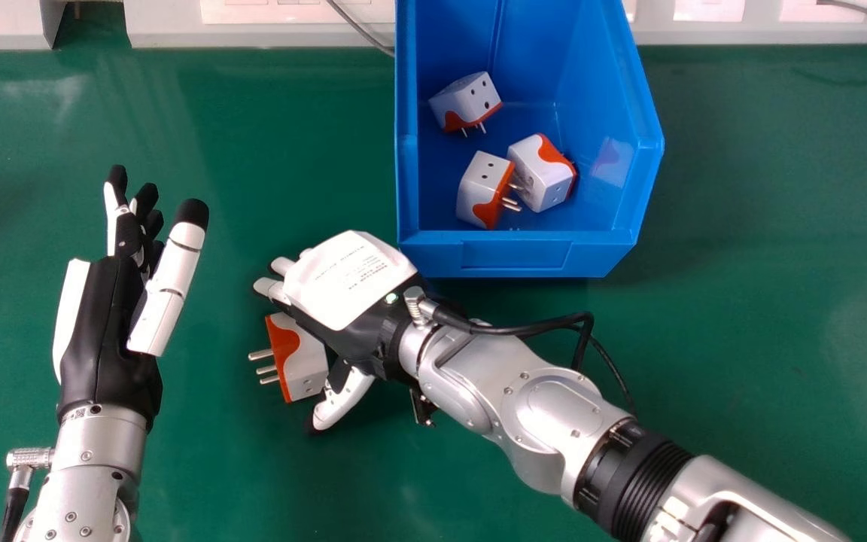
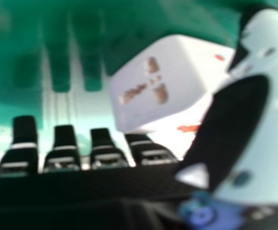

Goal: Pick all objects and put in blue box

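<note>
My right hand [image 1: 351,290] is low over the green table, palm down, beside a white and orange plug adapter [image 1: 302,357] whose pins point left. The adapter lies between its thumb and its other fingers, which are open and not curled round it. In the right hand view the adapter [image 2: 153,91] turns its socket face to the camera, near the thumb of the right hand [image 2: 244,129]. Inside the blue box [image 1: 516,256] lie three similar adapters [image 1: 466,102]. My left hand [image 1: 102,324] is open at the left, apart from everything.
The box stands just beyond the right hand and wrist, its near wall close to them. A pale ledge [image 1: 268,34] runs along the table's back edge, with a grey cable at its middle. Green tabletop [image 1: 765,301] extends right of the box.
</note>
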`<action>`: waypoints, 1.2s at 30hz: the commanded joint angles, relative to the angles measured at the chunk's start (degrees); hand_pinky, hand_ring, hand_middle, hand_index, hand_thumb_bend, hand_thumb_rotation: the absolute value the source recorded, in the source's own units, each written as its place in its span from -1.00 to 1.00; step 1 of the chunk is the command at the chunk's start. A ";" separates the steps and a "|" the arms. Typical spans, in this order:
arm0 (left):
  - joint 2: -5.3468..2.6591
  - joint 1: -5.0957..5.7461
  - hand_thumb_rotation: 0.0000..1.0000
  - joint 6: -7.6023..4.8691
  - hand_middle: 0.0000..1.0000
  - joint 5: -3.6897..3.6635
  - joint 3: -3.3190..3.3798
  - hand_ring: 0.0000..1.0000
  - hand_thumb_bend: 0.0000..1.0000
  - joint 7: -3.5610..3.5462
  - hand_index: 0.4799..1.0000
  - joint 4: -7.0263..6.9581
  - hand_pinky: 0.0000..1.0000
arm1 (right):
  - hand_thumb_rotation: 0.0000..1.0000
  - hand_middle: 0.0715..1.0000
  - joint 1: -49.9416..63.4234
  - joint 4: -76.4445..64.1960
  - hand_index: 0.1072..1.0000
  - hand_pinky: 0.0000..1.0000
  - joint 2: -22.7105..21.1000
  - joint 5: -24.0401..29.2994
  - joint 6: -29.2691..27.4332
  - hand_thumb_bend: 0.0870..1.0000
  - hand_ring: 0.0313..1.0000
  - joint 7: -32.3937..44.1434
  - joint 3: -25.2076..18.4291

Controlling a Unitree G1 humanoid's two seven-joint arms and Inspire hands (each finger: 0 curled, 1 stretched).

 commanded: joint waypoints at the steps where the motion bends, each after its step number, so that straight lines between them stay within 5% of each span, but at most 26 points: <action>1: -0.14 0.51 0.60 -0.10 1.00 0.40 -0.33 1.00 0.15 0.48 1.00 -2.10 1.00 | -0.03 0.90 -1.90 -0.13 0.84 0.65 0.99 0.78 -0.46 -0.02 0.86 -0.91 0.02; 17: -0.98 1.02 0.60 1.75 1.00 -0.29 -0.48 1.00 0.16 0.37 1.00 -4.35 1.00 | -0.02 0.90 -2.27 1.28 0.81 0.61 0.93 0.41 -0.23 0.00 0.85 -1.32 2.67; 28: -1.39 1.12 0.60 1.86 1.00 -0.31 -0.61 1.00 0.16 0.48 1.00 -4.84 1.00 | -0.01 0.90 -2.08 1.18 0.81 0.62 1.53 2.41 -1.24 0.00 0.85 -1.26 2.14; 36: -1.81 1.23 0.60 1.46 1.00 0.56 -0.89 1.00 0.15 1.18 1.00 -5.05 1.00 | -0.02 0.91 -0.94 0.51 0.83 0.64 1.30 3.68 -3.37 -0.01 0.86 -1.94 1.97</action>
